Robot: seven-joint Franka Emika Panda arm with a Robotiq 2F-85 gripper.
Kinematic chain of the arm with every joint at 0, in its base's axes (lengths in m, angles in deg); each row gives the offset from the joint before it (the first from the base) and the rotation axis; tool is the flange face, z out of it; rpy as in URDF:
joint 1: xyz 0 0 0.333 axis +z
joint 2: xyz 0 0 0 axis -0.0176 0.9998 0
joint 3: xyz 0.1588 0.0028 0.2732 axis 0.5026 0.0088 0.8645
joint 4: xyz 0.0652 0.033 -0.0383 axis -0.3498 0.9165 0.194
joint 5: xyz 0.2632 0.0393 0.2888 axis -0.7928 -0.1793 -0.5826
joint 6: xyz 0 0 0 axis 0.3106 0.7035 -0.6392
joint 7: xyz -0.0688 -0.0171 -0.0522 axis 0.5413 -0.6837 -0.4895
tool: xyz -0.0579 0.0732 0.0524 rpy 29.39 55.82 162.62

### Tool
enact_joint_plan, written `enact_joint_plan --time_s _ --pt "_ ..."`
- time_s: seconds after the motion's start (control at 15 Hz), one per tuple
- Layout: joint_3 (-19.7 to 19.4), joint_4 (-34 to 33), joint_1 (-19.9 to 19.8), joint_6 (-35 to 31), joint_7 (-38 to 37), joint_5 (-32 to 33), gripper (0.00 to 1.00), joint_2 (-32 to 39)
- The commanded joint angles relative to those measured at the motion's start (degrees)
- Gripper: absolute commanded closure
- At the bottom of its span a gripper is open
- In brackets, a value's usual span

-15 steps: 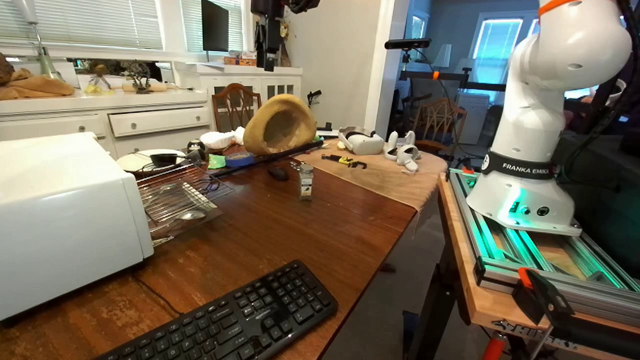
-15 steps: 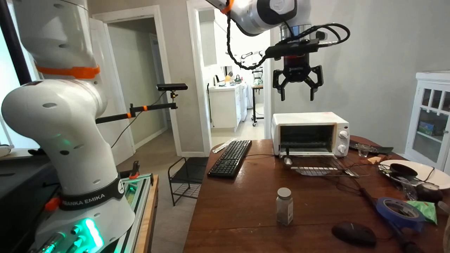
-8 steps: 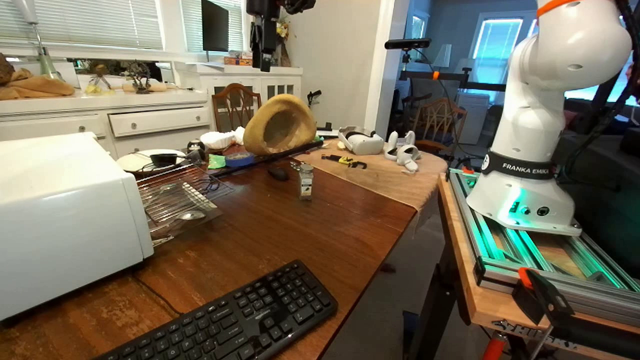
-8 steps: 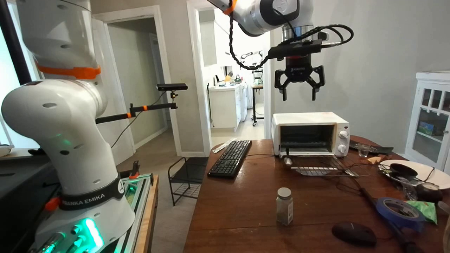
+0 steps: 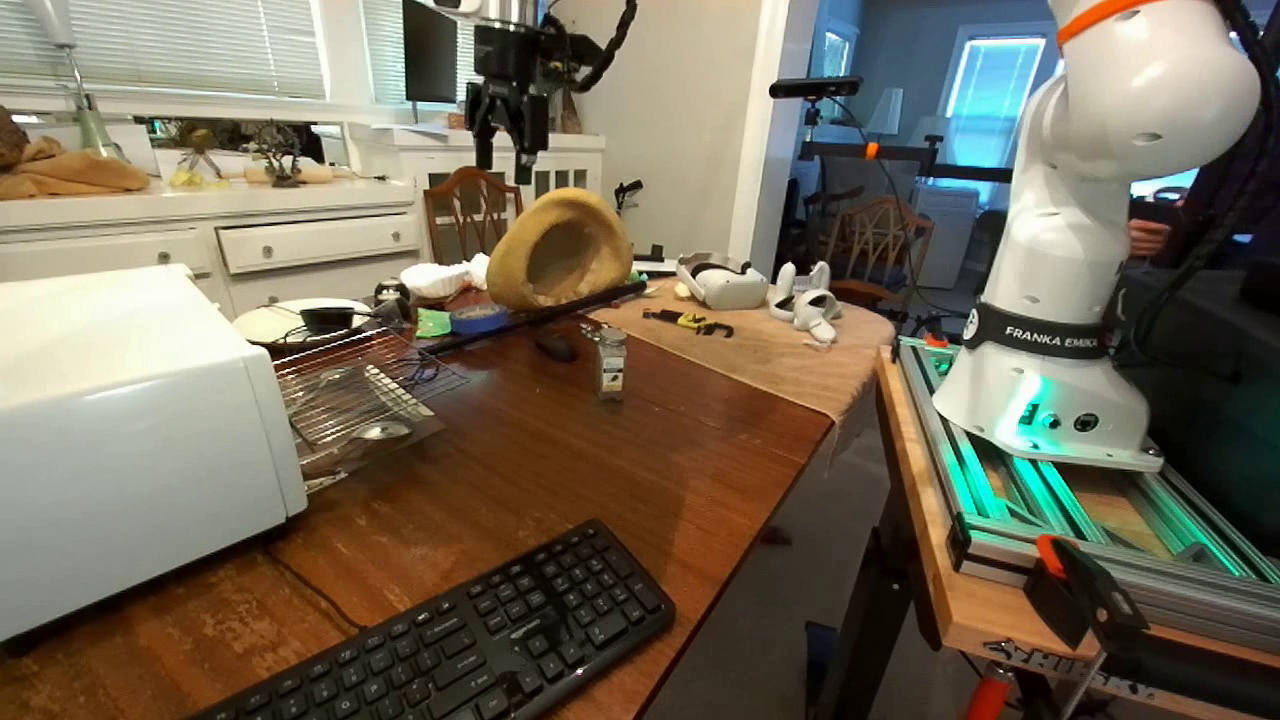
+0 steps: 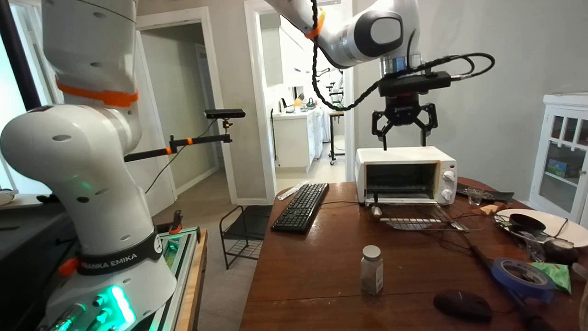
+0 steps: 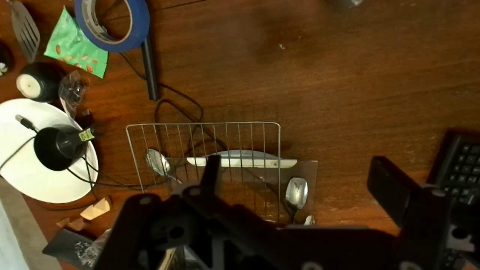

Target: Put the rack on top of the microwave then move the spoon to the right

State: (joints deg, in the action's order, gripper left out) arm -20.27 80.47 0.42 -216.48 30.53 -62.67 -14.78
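Above the level of the microwave [image 5: 140,420]: fingers [image 7: 390,187] of the gripper [image 6: 404,141] spread wide apart. Rack [image 5: 340,382] low in front of the microwave, close; contact unclear. Same front side: spoon [image 7: 296,193], second spoon [image 7: 156,161]. Keyboard [image 6: 301,209] near microwave's side.

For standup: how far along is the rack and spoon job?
Done: nothing visible; the rack lies in front of the microwave, not on top. In hand: nothing; the claw hangs open and empty. Left: lifting the rack up, then likely moving a spoon; the wrist view shows a second spoon too, so which is meant is unclear.
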Motion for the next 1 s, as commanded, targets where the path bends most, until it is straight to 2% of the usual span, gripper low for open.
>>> enact_joint_plan --time_s 0.0,0.33,0.53,0.93 --pt "0.26 -12.44 -1.44 0.91 7.60 5.04 0.00 13.63" --pt "-2.13 -26.72 2.36 -0.42 -2.80 12.90 0.00 29.58" --pt "-3.63 -31.69 5.34 -2.33 -12.04 16.18 0.00 35.54" --pt "-5.77 -42.72 8.86 -0.06 -29.38 18.28 0.00 45.00"
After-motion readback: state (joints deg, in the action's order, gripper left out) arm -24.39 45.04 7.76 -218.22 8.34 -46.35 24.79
